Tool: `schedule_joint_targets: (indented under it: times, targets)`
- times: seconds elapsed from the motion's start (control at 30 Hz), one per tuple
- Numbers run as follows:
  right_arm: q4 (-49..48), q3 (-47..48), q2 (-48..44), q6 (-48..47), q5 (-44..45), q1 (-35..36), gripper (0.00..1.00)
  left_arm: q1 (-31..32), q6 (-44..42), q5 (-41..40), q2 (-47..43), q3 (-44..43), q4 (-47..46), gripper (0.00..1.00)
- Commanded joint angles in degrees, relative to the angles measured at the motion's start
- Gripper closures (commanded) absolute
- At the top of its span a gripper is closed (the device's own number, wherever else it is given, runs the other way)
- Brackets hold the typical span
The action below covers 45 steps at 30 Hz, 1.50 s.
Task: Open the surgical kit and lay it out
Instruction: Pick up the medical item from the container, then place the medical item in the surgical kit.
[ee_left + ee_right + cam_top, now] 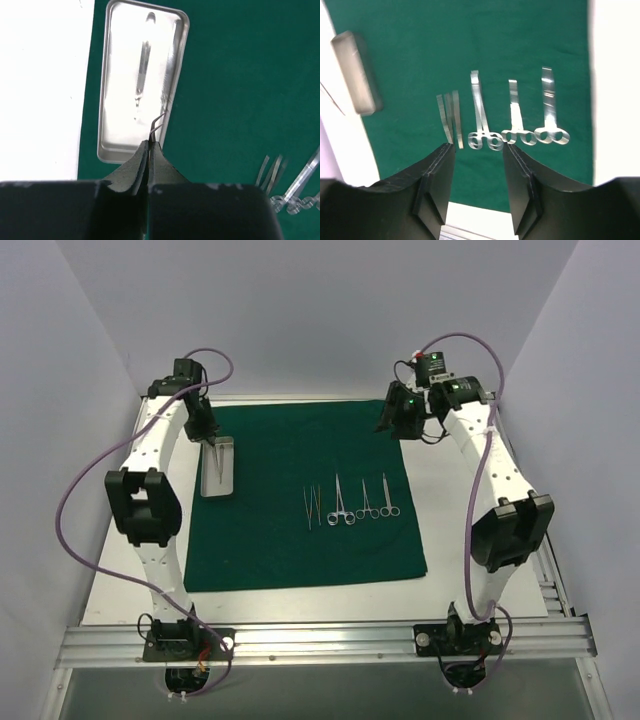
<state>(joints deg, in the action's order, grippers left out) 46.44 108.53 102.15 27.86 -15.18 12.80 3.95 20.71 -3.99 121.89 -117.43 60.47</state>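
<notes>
Left gripper [150, 146]: clenched on a thin bent-tipped steel instrument [159, 122], over the silver tray's [104, 100] near right rim.
Laid row: tweezers [313, 507] and forceps [343, 502] lie to its right on the green drape [300, 555], long axes running near-to-far.
Nearer arm to the row: right.
Right gripper [478, 150]: released, empty, at the drape's far right corner.

At the lower centre of the left wrist view, we saw only a thin bent steel tip [159, 121] poking from the left gripper's [150, 146] pressed-together fingers; the rest was hidden, so we could not name the tool. At lower right the forceps [303, 181] ran off the frame's edge. In the right wrist view, the tray [354, 70] at upper left was blurred.
</notes>
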Motion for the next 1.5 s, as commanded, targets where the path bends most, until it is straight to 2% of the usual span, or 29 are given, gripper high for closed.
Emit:
schedule_joint_targets:
  times: [0.0,0.2,0.33,0.43,0.63,1.0,1.1,1.2,1.23,1.3,1.33,1.4,1.43,1.47]
  targets:
    - [-6.4,0.8,2.7,-2.5,-8.4,4.6,0.54,-0.5,1.9,4.0,-8.9,2.7,0.2,0.98]
    - [-15.7,1.9,7.0,-2.9,-14.9,14.6,0.52,-0.4,9.6,14.7,-19.8,13.2,-3.6,0.98]
    - [-22.3,3.1,10.3,-1.8,-16.7,21.6,0.54,0.2,14.4,16.6,-25.9,19.7,-5.4,0.98]
    - [-23.9,4.8,12.9,-0.8,-16.2,24.9,0.57,0.3,17.0,18.6,-29.7,23.7,-6.9,0.98]
    - [-27.2,6.4,15.2,1.6,-16.3,32.1,0.57,1.5,22.0,18.1,-35.0,27.2,-6.4,0.98]
    - [-28.9,4.9,16.3,2.8,-15.5,36.5,0.58,4.1,24.3,17.3,-37.6,28.4,-5.6,0.98]
    - [-28.8,4.9,16.9,3.2,-15.2,36.8,0.67,4.2,24.6,17.5,-38.3,28.3,-5.5,0.98]
    - [-28.2,4.8,17.4,3.3,-14.7,36.9,0.88,4.2,24.4,17.5,-38.5,28.2,-5.4,0.98]
    - [-28.1,4.8,17.6,3.4,-13.9,36.9,1.0,4.2,24.3,17.6,-38.6,28.6,-5.5,0.98]
    - [-27.9,4.5,17.8,3.8,-13.6,37.1,1.0,4.0,24.1,17.6,-38.7,29.1,-5.9,0.85]
    - [-27.5,4.5,18.1,4.0,-12.5,37.2,1.0,3.9,23.9,17.4,-38.7,29.3,-6.1,0.63]
    - [-27.7,3.7,18.2,4.7,-11.6,37.6,1.0,3.6,23.4,16.8,-38.7,29.4,-6.0,0.41]
    - [-27.8,3.3,18.0,5.1,-10.1,37.7,1.0,3.4,22.5,16.0,-38.5,29.4,-5.7,0.33]
    - [-27.8,2.8,17.8,5.6,-8.9,37.7,1.0,3.4,21.8,14.8,-38.1,28.6,-4.2,0.2]
